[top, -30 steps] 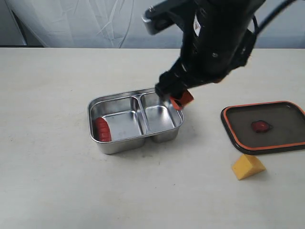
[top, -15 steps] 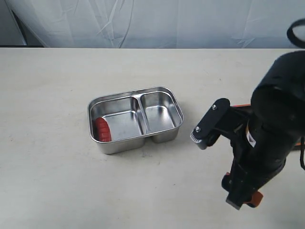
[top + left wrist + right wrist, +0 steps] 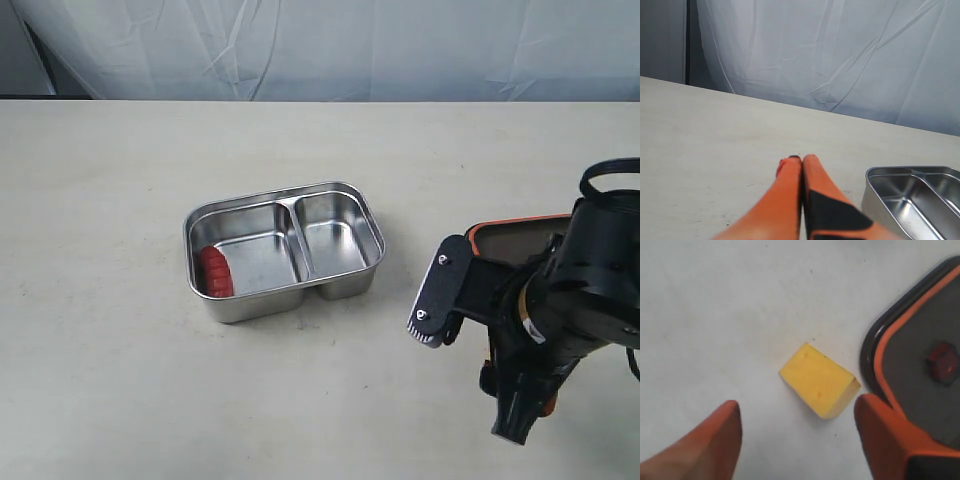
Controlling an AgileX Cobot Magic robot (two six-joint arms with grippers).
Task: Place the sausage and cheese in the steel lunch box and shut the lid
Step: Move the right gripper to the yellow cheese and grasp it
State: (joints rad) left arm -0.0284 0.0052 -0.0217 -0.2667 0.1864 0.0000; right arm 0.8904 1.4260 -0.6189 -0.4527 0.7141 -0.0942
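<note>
The steel lunch box [image 3: 345, 283] sits mid-table, and its corner [image 3: 875, 176] also shows in the left wrist view. The red sausage [image 3: 213, 272] lies at the left end of its larger compartment; the smaller compartment is bare. In the right wrist view the yellow cheese [image 3: 818, 380] lies on the table beside the dark lid [image 3: 912, 347] with its orange rim [image 3: 943, 361]. My right gripper [image 3: 797, 407] hangs open just above the cheese, one finger on each side. In the exterior view the right arm [image 3: 560, 320] hides the cheese and most of the lid [image 3: 505, 228]. My left gripper [image 3: 796, 160] is shut and holds nothing.
A pale table [image 3: 120, 180] carries everything, with a white cloth backdrop [image 3: 320, 50] behind its far edge. The lid's rim lies close to one right finger [image 3: 880, 435].
My right arm swung from above the lunch box to the table's lower right and came down over the cheese, now hiding it in the exterior view. Sausage and box stayed put.
</note>
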